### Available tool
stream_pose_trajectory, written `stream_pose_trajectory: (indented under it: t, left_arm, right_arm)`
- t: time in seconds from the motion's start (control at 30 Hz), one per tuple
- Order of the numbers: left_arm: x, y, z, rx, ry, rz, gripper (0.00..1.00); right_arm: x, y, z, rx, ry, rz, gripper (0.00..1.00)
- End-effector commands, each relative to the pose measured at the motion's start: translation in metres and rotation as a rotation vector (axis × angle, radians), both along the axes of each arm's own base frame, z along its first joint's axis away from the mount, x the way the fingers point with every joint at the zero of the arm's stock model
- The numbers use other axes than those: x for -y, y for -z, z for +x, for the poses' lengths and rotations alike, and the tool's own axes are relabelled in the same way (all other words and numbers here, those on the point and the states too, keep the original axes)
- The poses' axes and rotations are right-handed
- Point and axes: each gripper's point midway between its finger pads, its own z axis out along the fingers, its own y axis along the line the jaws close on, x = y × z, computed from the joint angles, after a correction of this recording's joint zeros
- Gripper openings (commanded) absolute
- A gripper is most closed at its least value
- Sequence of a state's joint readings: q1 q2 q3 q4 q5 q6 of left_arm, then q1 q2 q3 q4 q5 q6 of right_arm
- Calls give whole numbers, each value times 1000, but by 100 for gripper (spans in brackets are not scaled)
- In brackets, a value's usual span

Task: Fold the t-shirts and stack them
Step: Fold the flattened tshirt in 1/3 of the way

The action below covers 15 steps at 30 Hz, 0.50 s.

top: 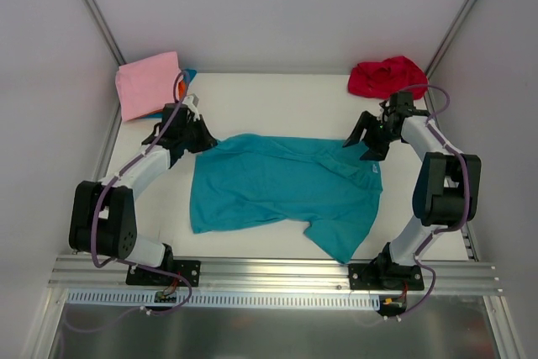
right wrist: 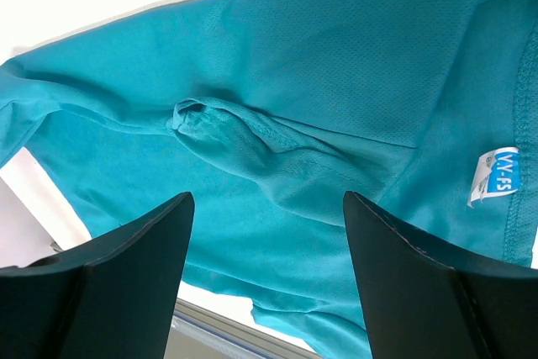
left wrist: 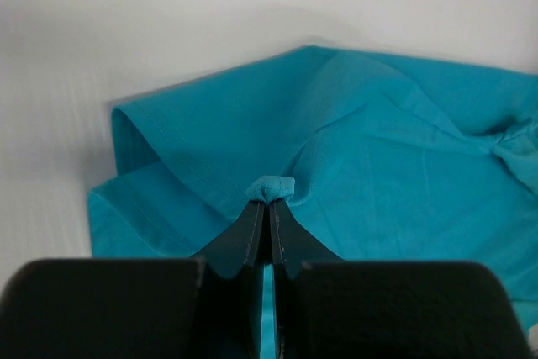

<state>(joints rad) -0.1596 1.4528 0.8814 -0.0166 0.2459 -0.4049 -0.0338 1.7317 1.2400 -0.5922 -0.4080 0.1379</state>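
A teal t-shirt (top: 282,187) lies spread and rumpled across the middle of the white table. My left gripper (top: 204,142) is shut on a pinch of its fabric at the shirt's far left edge; in the left wrist view the cloth (left wrist: 274,187) bunches at the closed tips. My right gripper (top: 363,142) is open and hovers over the shirt's far right part near the collar; its wrist view shows a fold (right wrist: 252,145) between spread fingers and the neck label (right wrist: 498,176) to their right. A folded pink shirt (top: 148,83) lies at the far left corner. A crumpled red shirt (top: 387,76) lies at the far right.
A bit of blue and orange cloth (top: 187,76) shows under the pink shirt. Grey enclosure walls surround the table. The aluminium rail (top: 269,271) with both arm bases runs along the near edge.
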Motion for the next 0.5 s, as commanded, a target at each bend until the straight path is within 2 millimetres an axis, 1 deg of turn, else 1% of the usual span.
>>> stream_pose_trajectory:
  t: [0.0,0.03,0.07,0.1,0.13,0.17,0.2,0.23,0.27,0.33,0.37,0.4,0.47]
  left_arm:
    - [0,-7,-10,30,-4,75,0]
    - [-4,-5,-11,32,-22,102,0]
    - [-4,-1,-16,25,-20,117,0]
    - [-1,-2,-20,33,-15,129,0]
    - [-5,0,-22,34,-31,153,0]
    - [-7,6,-27,23,-39,167,0]
    - [-9,7,-33,29,-49,182,0]
    - [-8,8,-34,25,-49,179,0]
    - [-18,12,-38,25,-95,217,0]
    - [-21,17,-44,22,-125,238,0]
    - [-29,24,-50,15,-159,266,0]
    - [-32,28,-53,6,-183,266,0]
    - [-41,39,-61,-26,-228,296,3]
  right_arm:
    - [0,-23,5,52,-14,-1,76]
    - [0,-23,5,52,-13,0,76]
    - [0,-23,5,52,-14,-1,76]
    - [-1,-23,5,52,-15,0,76]
    - [-1,-24,5,53,-16,3,76]
    - [-1,-24,5,54,-16,5,76]
    - [-1,-25,4,55,-15,5,76]
    - [-1,-25,4,55,-18,5,76]
    - [-1,-26,4,57,-19,3,76]
    - [-1,-27,2,55,-21,4,76]
    - [-1,-28,1,57,-23,2,76]
    - [-1,-28,1,57,-23,2,77]
    - [-1,-30,-2,57,-27,0,77]
